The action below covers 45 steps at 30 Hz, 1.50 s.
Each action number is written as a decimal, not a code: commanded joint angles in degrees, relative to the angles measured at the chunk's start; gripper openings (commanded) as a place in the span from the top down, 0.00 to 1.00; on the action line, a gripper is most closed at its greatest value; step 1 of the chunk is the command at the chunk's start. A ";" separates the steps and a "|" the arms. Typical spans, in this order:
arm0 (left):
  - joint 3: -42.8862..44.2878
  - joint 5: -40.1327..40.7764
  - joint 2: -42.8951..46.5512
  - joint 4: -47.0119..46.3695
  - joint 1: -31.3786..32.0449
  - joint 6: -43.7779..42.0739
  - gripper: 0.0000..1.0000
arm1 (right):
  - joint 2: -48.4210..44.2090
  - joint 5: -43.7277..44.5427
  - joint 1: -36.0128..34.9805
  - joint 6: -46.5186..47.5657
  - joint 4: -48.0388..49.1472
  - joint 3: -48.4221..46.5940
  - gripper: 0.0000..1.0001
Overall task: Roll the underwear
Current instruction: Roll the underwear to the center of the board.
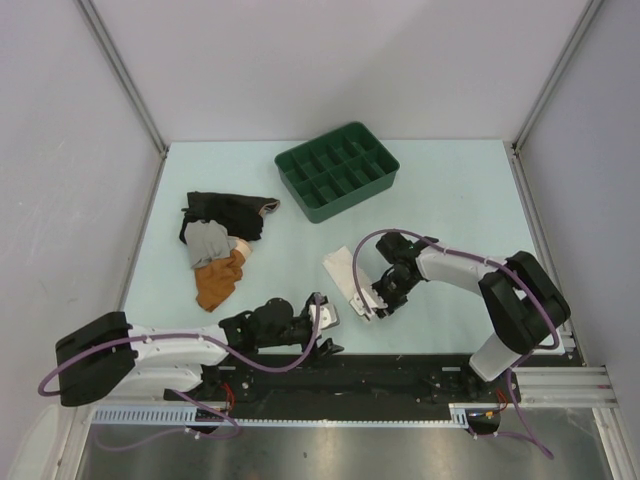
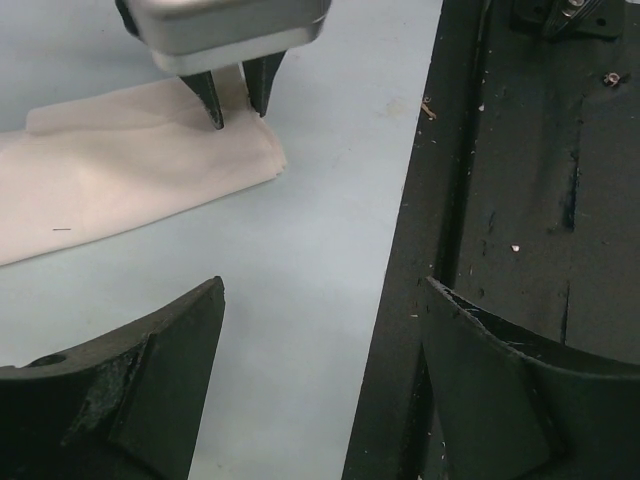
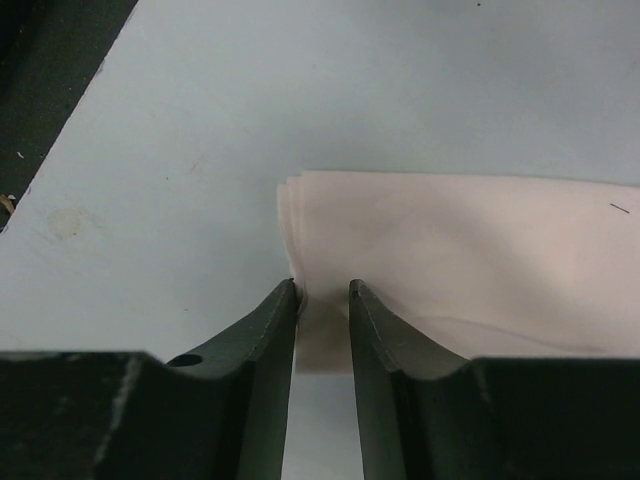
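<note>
The underwear point(image 1: 342, 272) is a cream garment folded into a long flat strip on the pale table, right of centre. My right gripper point(image 1: 374, 306) is at its near end. In the right wrist view the fingers point(image 3: 323, 290) stand narrowly apart with the layered corner of the underwear point(image 3: 470, 270) between them, not yet pinched. My left gripper point(image 1: 326, 326) is just left of it, near the table's front edge. In the left wrist view its jaws point(image 2: 320, 300) are wide open and empty over bare table, with the underwear point(image 2: 120, 170) and the right fingertips point(image 2: 213, 105) ahead.
A green compartment tray point(image 1: 350, 203) stands at the back centre. A pile with a black garment point(image 1: 225, 212), a grey one point(image 1: 208, 240) and an orange-brown one point(image 1: 220, 278) lies at the left. The black base rail point(image 2: 520, 200) runs along the near edge.
</note>
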<state>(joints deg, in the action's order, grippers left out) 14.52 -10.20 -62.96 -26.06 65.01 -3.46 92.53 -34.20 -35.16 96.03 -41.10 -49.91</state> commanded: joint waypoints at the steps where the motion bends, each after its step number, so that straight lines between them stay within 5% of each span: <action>1: -0.02 0.97 0.82 -1.71 1.43 -2.94 0.17 | 5.11 10.11 -1.32 -3.03 4.10 2.63 0.70; 11: -0.28 3.69 -1.91 -6.54 4.07 -4.89 0.17 | 5.99 6.25 -1.85 -9.89 -3.45 -2.55 0.84; 23: -8.11 8.09 11.46 -8.74 3.98 -5.94 0.19 | 8.36 0.19 -1.23 -13.05 -14.87 -6.42 0.92; 45: 0.76 0.00 -7.94 -15.86 4.68 -8.75 0.26 | 24.71 -13.17 5.18 -21.41 -32.02 -20.04 0.94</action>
<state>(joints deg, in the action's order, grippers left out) 11.14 -6.90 -65.87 -36.97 69.10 -10.48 114.26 -44.93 -31.18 76.01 -67.59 -67.44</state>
